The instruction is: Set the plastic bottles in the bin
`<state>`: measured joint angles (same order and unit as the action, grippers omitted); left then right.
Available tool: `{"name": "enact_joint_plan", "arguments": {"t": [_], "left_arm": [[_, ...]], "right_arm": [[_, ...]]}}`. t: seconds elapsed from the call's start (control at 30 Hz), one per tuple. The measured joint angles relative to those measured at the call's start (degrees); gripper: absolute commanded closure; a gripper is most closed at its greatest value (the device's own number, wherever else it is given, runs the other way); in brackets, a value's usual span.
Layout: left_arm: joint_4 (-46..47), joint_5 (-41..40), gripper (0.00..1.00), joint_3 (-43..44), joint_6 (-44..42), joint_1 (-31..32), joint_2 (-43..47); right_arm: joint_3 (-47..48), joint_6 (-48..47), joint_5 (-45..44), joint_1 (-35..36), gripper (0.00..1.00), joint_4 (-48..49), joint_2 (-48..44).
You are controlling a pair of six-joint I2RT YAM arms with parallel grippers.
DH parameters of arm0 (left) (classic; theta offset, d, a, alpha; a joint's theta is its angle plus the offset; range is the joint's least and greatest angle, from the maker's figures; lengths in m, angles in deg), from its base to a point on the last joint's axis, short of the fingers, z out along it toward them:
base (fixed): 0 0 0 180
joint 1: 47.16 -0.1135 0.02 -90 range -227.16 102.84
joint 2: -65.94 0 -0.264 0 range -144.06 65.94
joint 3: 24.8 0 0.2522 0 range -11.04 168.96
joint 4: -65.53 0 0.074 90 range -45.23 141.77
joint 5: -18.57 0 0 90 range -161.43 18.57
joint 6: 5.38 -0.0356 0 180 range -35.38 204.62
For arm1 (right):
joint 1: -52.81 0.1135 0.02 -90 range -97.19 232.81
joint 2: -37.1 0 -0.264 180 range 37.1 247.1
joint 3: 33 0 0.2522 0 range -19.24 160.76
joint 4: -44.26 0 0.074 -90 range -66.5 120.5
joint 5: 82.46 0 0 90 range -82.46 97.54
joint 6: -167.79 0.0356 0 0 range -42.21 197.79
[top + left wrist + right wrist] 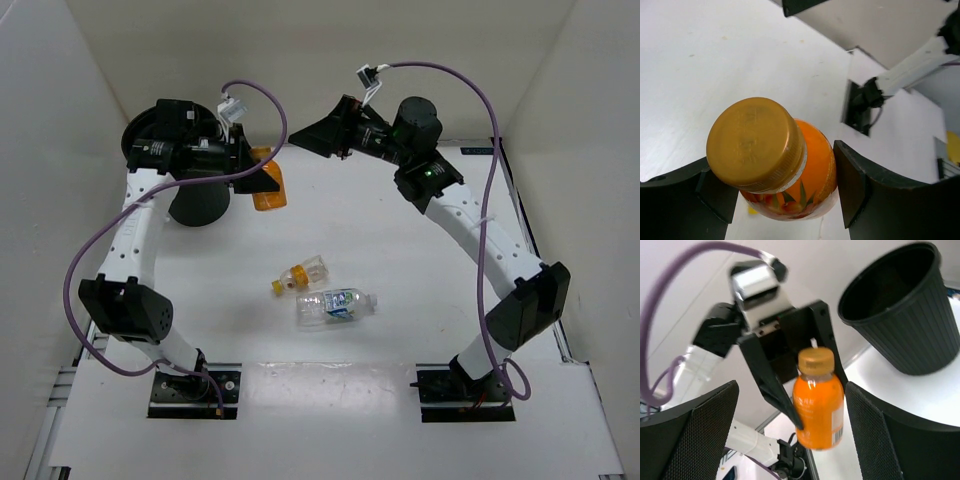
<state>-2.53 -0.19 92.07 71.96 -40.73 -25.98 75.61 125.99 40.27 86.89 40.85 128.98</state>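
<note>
My left gripper (258, 172) is shut on the orange-filled bottle (268, 188) with a gold cap and holds it in the air just right of the black ribbed bin (198, 208). The left wrist view shows the bottle (790, 170) cap-first between the fingers (855, 185). My right gripper (318, 136) is open and empty, facing the held bottle (821, 407) and the bin (905, 315). A yellow-capped bottle (299, 274) and a blue-green-labelled bottle (336, 305) lie on the table centre. The other bottles are out of view.
The left arm (140, 230) covers part of the bin's rim. White walls (60, 120) enclose the table on the left, back and right. The arm bases (195, 388) sit at the near edge.
</note>
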Motion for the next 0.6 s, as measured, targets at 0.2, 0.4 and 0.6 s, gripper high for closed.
{"name": "enact_joint_plan", "arguments": {"t": [0.2,0.4,0.6], "left_arm": [[2.40,-21.73,0.90,5.79,-2.43,-0.66,1.70],[14.27,-59.12,0.90,7.96,-8.63,-0.79,5.29],[21.03,-81.90,0.58,14.21,-14.62,-3.78,-4.79]], "right_arm": [[-0.04,-6.54,-5.57,0.04,0.09,-11.41,-2.25],[-4.09,-13.46,-12.63,-0.02,0.05,-21.97,-9.27],[-4.52,-18.95,-20.94,0.02,0.00,-35.10,-9.09]]}}
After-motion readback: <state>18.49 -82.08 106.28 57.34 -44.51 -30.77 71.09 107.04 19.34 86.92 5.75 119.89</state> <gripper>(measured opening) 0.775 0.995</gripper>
